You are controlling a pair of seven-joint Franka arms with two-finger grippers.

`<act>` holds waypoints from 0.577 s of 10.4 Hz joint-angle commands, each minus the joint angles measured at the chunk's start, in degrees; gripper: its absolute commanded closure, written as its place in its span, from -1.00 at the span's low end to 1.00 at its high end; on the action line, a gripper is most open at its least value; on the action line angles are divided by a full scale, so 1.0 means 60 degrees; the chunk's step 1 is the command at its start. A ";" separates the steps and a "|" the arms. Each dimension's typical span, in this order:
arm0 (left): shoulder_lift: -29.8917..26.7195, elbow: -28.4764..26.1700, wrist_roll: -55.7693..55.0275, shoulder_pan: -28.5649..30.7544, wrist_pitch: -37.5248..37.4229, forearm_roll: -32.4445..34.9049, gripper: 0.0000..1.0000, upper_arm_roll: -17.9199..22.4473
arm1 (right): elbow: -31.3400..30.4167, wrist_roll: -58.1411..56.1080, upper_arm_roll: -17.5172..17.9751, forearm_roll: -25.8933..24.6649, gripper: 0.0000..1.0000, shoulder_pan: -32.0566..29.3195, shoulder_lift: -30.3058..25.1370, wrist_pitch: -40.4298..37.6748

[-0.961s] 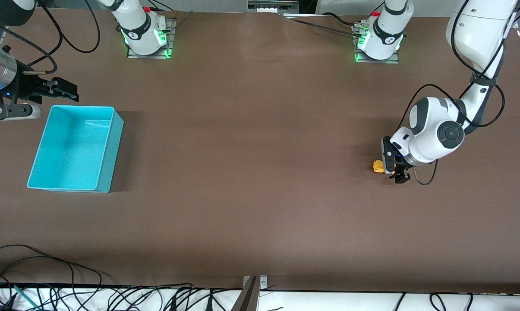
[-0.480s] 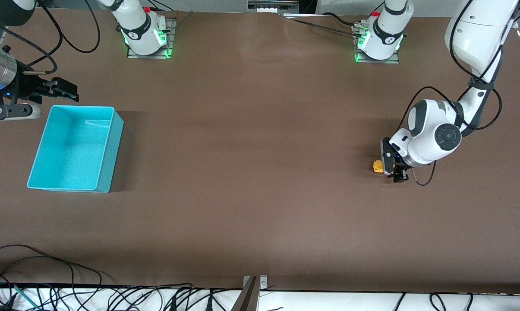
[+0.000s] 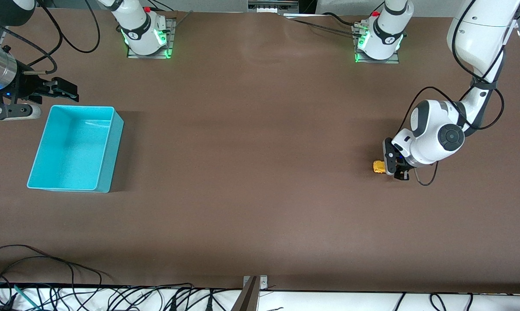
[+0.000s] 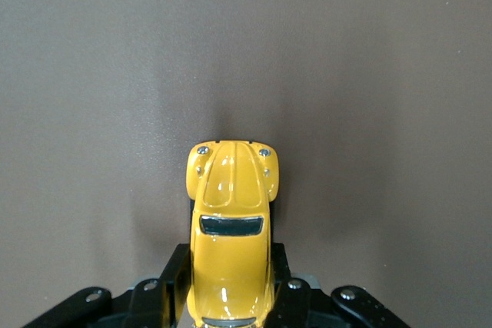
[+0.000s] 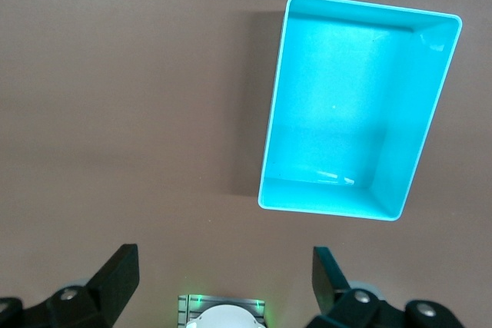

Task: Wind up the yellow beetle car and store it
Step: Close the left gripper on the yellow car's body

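While the brown table (image 3: 260, 181) lies largely bare, a turquoise bin (image 3: 106, 151) is seen toward the right arm's end, empty, so storing is judged not yet done. Beside the bin's farther corner the right gripper (image 3: 65, 91) is held in the air with its fingers spread, and that arm is taken to be waiting. Toward the left arm's end, well apart from the bin, the left gripper (image 3: 397, 172) is set low at the table. Its fingers (image 4: 175, 280) are pressed against the sides of the yellow beetle car (image 4: 231, 228), which rests on its wheels. Only the grasp appears made; winding, carrying and placing in the bin are left.
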 commanded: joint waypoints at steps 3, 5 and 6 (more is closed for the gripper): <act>0.0110 -0.0024 0.0205 0.0069 -0.0103 0.0203 0.73 -0.0033 | -0.0126 -0.0027 0.0005 0.0162 -1.00 -0.0055 -0.0095 0.0119; 0.0110 0.0005 0.0249 0.0331 -0.0118 0.0203 0.74 -0.0019 | -0.0126 -0.0027 0.0005 0.0162 -1.00 -0.0041 -0.0095 0.0104; 0.0211 0.0049 0.0279 0.0594 -0.0118 0.0203 0.74 -0.0019 | -0.0126 -0.0027 0.0005 0.0177 -1.00 -0.0041 -0.0095 0.0119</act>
